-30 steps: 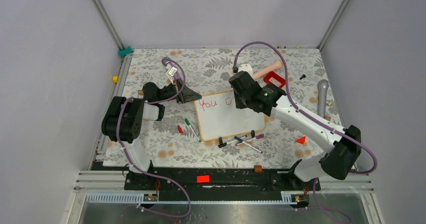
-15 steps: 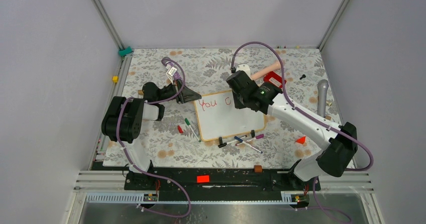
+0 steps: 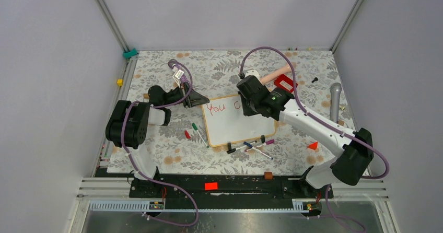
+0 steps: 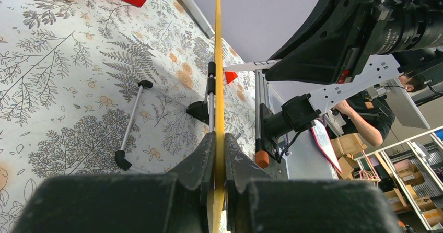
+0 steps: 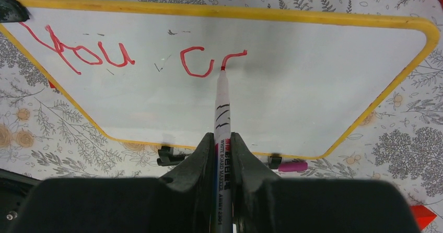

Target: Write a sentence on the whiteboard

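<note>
1. The whiteboard [image 3: 230, 126] is a flat white rectangle with rounded corners and a thin yellowish wood frame. Two small black clip feet sit on its near edge.
2. It stands tilted at the middle of the table [image 3: 219, 71], between the two arms, turned slightly askew.
3. The sentence [image 5: 99, 55] is red marker lettering along the top of the board. It reads "You", then a "C" and one unfinished stroke beside it. A few faint grey smudges mark the white surface.
4. The right claw [image 5: 221, 144] is clenched on a white marker [image 5: 221, 102], whose red tip touches the end of that last stroke.
5. The left claw [image 4: 219, 144] is clamped on the board's frame at its far left corner, one finger on each face.
6. The table is covered with a pale cloth printed with grey leaves and small orange flowers. Plain grey walls and aluminium posts enclose it.
7. Several loose pens [image 3: 256, 147] lie by the board's near edge, and a green-capped pen [image 3: 198, 134] lies to its left. A red box [image 3: 284, 82] sits behind the right arm.
8. The marker's barrel is printed "WHITE BOARD MARKER"; the smaller print below cannot be read.
</note>
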`<control>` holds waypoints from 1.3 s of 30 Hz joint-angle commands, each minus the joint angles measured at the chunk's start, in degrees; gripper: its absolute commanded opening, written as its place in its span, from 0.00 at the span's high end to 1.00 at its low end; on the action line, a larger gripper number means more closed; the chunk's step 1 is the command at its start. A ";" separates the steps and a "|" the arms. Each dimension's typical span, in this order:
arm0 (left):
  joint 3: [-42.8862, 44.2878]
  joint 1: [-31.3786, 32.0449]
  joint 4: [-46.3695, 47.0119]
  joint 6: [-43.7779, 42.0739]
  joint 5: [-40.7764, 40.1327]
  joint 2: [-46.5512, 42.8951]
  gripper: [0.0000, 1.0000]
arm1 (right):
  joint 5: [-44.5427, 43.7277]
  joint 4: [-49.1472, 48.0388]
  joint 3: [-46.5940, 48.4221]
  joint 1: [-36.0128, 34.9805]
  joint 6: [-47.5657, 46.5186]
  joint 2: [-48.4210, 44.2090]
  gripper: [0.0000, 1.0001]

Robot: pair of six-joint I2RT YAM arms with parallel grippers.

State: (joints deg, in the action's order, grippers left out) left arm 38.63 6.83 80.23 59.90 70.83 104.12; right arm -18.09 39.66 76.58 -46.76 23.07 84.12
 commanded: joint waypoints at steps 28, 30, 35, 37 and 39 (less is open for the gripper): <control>0.92 -0.01 4.18 -0.84 1.87 -0.02 0.98 | -6.27 2.45 6.68 2.11 -1.85 4.01 1.00; 0.92 -0.07 4.17 -0.84 1.92 0.02 0.98 | -6.21 2.45 7.40 2.24 -2.05 4.31 1.00; 0.93 -0.19 4.18 -0.84 1.87 -0.11 0.98 | -5.89 2.49 7.87 2.42 -2.01 4.53 1.00; 0.92 -0.26 4.22 -0.83 1.86 -0.08 0.98 | -5.67 2.50 7.52 2.38 -1.83 4.28 1.00; 0.87 -0.25 4.17 -0.88 1.90 -0.11 0.98 | -5.29 2.45 7.09 2.38 -1.51 4.11 1.00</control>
State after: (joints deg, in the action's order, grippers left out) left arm 38.65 6.72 80.23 59.83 70.54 104.12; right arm -20.64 44.49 82.54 -45.36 21.69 87.66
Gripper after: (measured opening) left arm 0.065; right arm 0.168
